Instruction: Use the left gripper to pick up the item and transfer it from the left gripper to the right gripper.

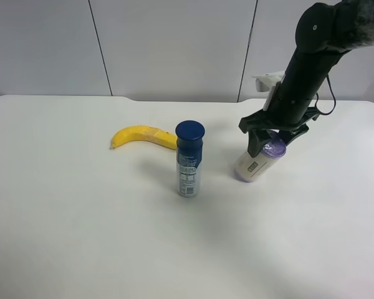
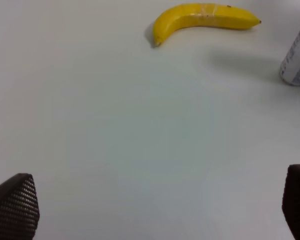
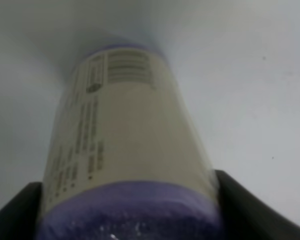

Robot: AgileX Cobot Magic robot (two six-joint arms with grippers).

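The item (image 1: pixel 254 163), a cream-white canister with a purple lid, is tilted at the right of the table, its purple bottom rim at the table surface. My right gripper (image 1: pixel 271 138) comes down from above and is shut on its lid end. In the right wrist view the item (image 3: pixel 125 145) fills the frame, and black fingers (image 3: pixel 242 207) press both sides of the purple lid. My left gripper (image 2: pixel 155 205) is open and empty over bare table, far from the item. It does not show in the exterior high view.
A yellow banana (image 1: pixel 143 136) lies at the middle back, also in the left wrist view (image 2: pixel 202 17). A tall blue-capped bottle (image 1: pixel 189 159) stands upright in the middle, left of the item; its side shows in the left wrist view (image 2: pixel 297 60). The table (image 1: pixel 81 237) is white.
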